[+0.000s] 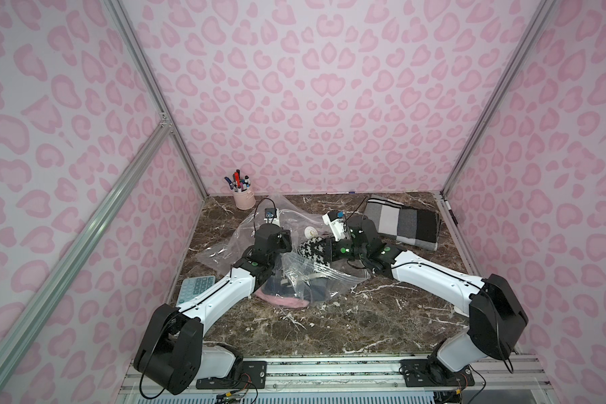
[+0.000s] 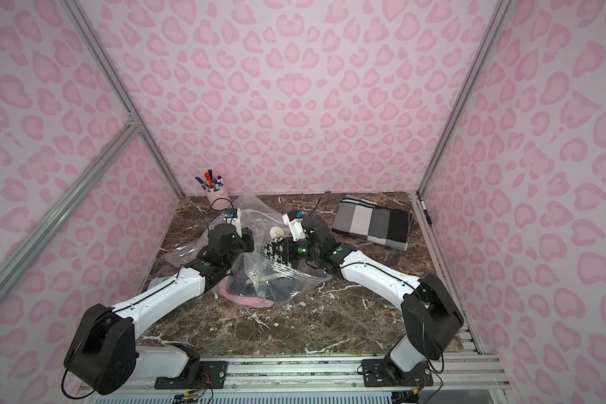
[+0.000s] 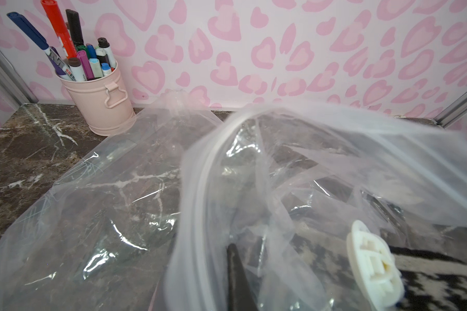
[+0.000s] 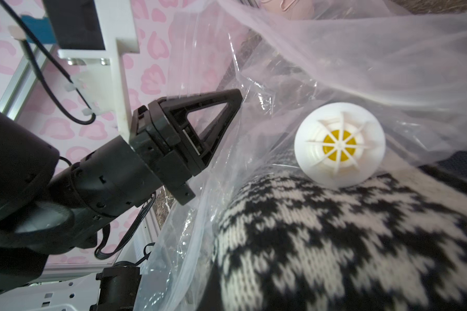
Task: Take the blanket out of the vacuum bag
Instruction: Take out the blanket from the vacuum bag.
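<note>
Vacuum bag [image 1: 224,248], a clear crinkled plastic film, lies slack at mid-table in both top views on the brown marble-pattern tabletop [image 1: 329,325]. Its round white valve cap [image 1: 310,231] sits just beside the blanket [image 1: 310,250], a bunched black-and-white houndstooth knit partly under the film. The right gripper [image 1: 328,246] is pressed against that knit. A folded grey, white and black checked cloth [image 1: 403,224] lies apart at the far right. The same bag's near part, with dark and pink fabric, lies nearer the arm bases.

Left wrist view: the thick zip-seal edge [image 3: 200,167] arches upward, with the mouth gaping. A pink metal cup [image 3: 100,102] of markers stands in the rear corner.

Right wrist view: the left gripper [image 4: 236,94], with two black triangular open-frame fingers, is pressed together and pinches the film. The valve cap shows white spokes around a yellow core and touches the knit. The right gripper's fingers are hidden by the knit. Its jaws are together, but whether they pinch the blanket cannot be told.
</note>
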`<move>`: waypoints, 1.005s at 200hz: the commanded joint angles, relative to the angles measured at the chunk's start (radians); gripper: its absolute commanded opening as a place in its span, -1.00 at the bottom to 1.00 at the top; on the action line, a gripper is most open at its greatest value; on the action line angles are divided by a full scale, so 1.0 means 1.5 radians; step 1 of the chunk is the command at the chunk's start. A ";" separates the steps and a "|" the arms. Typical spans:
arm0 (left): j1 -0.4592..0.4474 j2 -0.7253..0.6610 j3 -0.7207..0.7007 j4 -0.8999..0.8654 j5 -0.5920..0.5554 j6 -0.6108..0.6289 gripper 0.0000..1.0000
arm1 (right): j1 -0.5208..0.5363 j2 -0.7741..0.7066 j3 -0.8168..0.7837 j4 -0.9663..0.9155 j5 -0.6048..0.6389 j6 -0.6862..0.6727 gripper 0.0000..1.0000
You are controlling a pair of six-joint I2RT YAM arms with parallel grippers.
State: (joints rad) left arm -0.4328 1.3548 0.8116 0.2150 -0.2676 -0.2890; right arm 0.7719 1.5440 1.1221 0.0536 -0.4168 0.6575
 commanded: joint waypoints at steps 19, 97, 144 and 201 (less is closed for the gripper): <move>0.001 0.010 0.014 -0.026 0.000 -0.004 -0.91 | -0.006 -0.053 0.025 -0.011 0.019 -0.024 -1.00; 0.004 0.019 0.030 -0.054 -0.030 0.002 -0.91 | -0.038 -0.132 0.017 -0.016 -0.004 -0.008 -1.00; 0.012 0.056 0.045 -0.062 -0.048 -0.008 -0.91 | -0.082 -0.192 0.011 -0.042 -0.004 -0.018 -1.00; 0.023 0.074 0.054 -0.072 -0.083 -0.018 -0.91 | -0.167 -0.286 -0.017 -0.075 0.008 -0.028 -1.00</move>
State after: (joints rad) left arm -0.4065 1.4593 0.8806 0.1177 -0.3363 -0.3042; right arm 0.5636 1.1530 1.1007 -0.0448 -0.4122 0.6411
